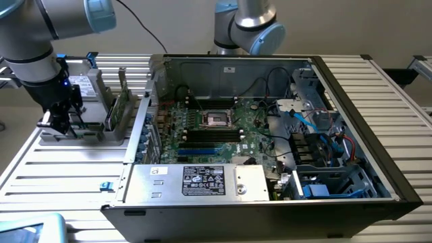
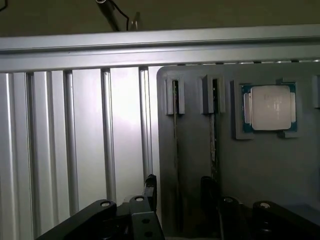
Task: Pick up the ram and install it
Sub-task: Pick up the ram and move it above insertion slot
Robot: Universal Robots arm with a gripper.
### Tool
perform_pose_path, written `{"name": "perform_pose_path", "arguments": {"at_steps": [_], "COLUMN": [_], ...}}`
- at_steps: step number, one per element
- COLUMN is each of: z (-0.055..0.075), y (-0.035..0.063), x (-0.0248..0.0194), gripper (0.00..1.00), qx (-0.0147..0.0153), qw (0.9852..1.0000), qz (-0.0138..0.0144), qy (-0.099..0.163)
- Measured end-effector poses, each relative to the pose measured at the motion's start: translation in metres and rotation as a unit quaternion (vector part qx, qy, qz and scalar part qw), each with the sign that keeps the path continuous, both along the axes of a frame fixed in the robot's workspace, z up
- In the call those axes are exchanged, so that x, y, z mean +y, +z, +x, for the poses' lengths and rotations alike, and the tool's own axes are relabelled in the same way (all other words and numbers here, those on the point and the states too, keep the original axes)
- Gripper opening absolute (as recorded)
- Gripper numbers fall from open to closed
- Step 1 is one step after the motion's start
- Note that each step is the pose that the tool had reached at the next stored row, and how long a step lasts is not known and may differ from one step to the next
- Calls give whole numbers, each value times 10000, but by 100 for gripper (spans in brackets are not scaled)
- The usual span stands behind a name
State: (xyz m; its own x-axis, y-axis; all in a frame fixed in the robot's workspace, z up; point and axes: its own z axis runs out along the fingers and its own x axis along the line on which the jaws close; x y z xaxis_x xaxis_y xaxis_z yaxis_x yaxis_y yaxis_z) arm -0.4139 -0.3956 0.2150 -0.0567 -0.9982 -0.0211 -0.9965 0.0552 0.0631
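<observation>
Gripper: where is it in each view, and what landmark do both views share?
Exterior view: gripper at the exterior view's left, low over the grey holder beside the computer case.
Wrist view: gripper open, its fingers either side of the ram standing in a holder slot.
Shared landmark: the grey holder.

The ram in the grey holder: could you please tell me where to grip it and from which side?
Pinch the ram by its two flat faces near the upper long edge, coming straight down. It stands on edge in a narrow slot of the grey holder, leaving only that edge free. The open gripper straddles it so.
</observation>
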Motion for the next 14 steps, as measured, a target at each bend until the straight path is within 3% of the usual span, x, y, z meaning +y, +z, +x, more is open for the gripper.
{"name": "perform_pose_path", "arguments": {"at_steps": [9, 14], "z": [-8, -9], "y": [-97, -101], "x": [0, 0], "gripper": [49, 49], "qx": [1, 0], "qw": [10000, 10000], "qz": [0, -1], "qy": [0, 0]}}
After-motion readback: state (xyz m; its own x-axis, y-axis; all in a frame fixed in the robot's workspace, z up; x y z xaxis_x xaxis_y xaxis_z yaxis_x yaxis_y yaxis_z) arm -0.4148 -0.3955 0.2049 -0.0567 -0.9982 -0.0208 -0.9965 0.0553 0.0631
